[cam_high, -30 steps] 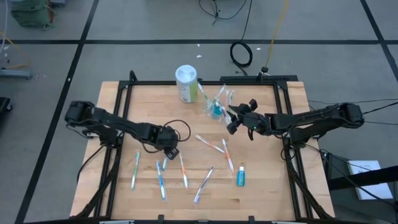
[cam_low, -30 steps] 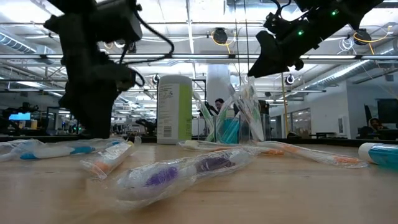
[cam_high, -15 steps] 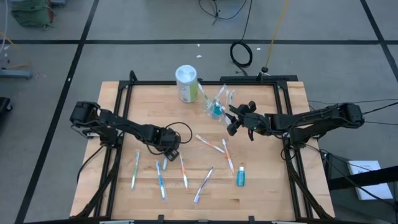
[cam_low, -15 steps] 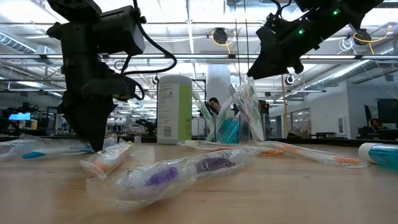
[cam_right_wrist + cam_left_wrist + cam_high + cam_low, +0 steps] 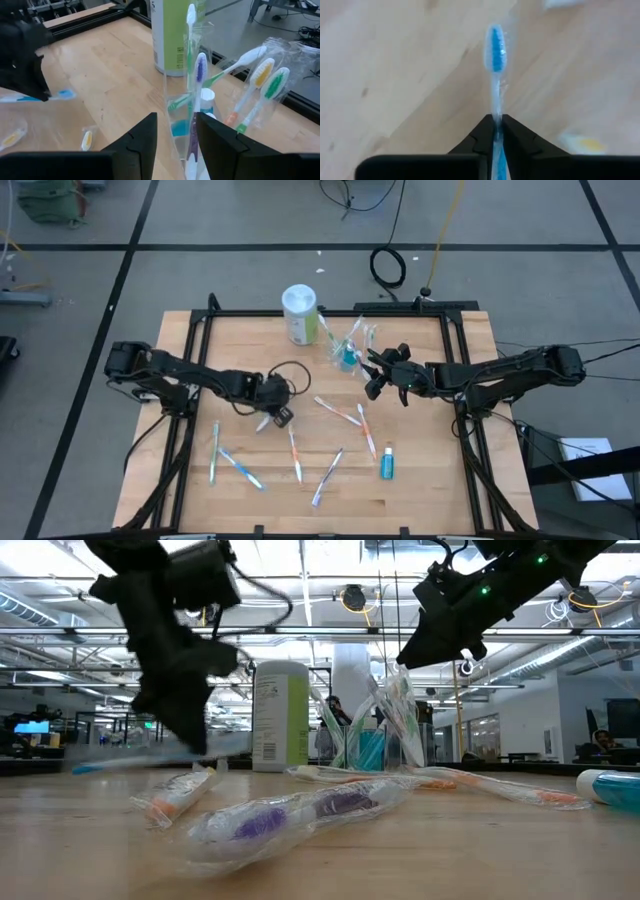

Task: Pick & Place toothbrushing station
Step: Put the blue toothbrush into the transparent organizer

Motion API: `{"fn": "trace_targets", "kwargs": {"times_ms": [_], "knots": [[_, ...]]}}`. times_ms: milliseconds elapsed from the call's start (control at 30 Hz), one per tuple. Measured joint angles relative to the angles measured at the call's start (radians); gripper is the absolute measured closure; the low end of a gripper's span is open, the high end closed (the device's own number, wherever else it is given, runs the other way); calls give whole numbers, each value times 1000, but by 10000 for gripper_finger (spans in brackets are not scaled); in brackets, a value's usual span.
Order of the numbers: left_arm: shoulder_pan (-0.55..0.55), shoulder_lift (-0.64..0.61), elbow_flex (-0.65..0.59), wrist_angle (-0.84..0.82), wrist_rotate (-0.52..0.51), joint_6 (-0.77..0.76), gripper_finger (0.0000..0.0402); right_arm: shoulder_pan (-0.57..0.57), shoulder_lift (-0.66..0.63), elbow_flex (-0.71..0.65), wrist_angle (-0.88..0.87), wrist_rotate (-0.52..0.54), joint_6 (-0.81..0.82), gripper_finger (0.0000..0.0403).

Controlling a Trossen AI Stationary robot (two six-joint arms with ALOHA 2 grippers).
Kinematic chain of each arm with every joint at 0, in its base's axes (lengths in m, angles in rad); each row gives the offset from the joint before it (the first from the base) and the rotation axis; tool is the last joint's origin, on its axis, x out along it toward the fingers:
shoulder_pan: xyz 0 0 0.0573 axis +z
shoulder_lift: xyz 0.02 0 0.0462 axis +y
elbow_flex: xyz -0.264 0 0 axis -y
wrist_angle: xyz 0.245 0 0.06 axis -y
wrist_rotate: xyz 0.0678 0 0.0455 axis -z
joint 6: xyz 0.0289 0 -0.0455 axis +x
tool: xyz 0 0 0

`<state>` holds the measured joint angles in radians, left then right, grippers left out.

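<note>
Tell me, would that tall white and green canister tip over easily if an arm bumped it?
Probably, if struck high: the tall white and green canister stands upright on a narrow base, taller than it is wide. Lying down it would likely roll, being round. It stands close to the clear plastic cup stuffed with toothbrushes, so a fall that way might upset the cup too.

My clear cup [image 5: 347, 356] stands upright holding wrapped toothbrushes [image 5: 196, 95]; others lie scattered beside a teal bottle.

blue toothbrush [image 5: 150, 753] blurred, handle end hidden
</note>
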<state>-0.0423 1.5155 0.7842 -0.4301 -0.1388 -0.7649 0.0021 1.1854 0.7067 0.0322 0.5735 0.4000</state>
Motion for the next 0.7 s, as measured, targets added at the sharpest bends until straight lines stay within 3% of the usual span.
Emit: {"fn": "trace_targets", "kwargs": {"times_ms": [133,300,467,567,700], "knots": [[45,-73,0,152,-45,120,366,0,0,0,-3,0,0,275],[91,-137,2,464,-114,331,395,0,0,0,-1,0,0,275],[130,-125,3,834,-41,487,392,0,0,0,0,0,0,275],[134,-103,3,946,-28,594,397,0,0,0,0,0,0,275],[135,-54,3,1085,-157,667,396,0,0,0,0,0,0,275]]}}
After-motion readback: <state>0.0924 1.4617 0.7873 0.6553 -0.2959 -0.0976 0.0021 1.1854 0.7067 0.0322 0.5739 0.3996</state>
